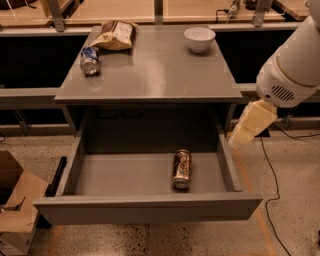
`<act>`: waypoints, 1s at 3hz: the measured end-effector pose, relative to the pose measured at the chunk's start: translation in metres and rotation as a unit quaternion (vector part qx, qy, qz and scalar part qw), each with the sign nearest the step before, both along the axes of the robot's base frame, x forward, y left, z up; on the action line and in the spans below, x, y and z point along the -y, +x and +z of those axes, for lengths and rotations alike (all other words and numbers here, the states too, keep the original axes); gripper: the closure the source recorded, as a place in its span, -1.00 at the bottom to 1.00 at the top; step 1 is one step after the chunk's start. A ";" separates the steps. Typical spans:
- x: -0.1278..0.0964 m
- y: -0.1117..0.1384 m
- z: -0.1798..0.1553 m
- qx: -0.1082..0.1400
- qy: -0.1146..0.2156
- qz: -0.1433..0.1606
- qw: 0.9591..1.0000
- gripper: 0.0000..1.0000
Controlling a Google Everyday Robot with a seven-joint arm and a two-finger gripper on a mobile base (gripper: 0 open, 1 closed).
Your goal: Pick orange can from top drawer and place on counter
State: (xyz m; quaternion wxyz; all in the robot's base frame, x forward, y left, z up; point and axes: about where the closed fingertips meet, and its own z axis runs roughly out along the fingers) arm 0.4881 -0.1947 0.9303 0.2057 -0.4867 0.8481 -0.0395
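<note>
The orange can (182,169) lies on its side on the flat bottom of the open top drawer (125,175), right of its middle and near the front panel. The counter (150,70) is the grey tabletop right above the drawer. My arm comes in from the upper right. Its pale gripper (241,137) hangs just outside the drawer's right wall, above and to the right of the can, and touches nothing.
On the counter lie a blue and silver can (90,60) at the back left, a snack bag (115,34) behind it, and a white bowl (199,39) at the back right. A cardboard box (15,210) stands on the floor at left. Light wooden benches (120,10) run behind.
</note>
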 end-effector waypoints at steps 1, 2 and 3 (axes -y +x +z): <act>0.000 0.001 0.000 0.001 0.002 -0.003 1.000 -1.00; -0.012 0.004 -0.031 -0.025 0.018 -0.021 0.999 -1.00; -0.030 0.008 -0.059 -0.044 0.037 -0.028 0.998 -1.00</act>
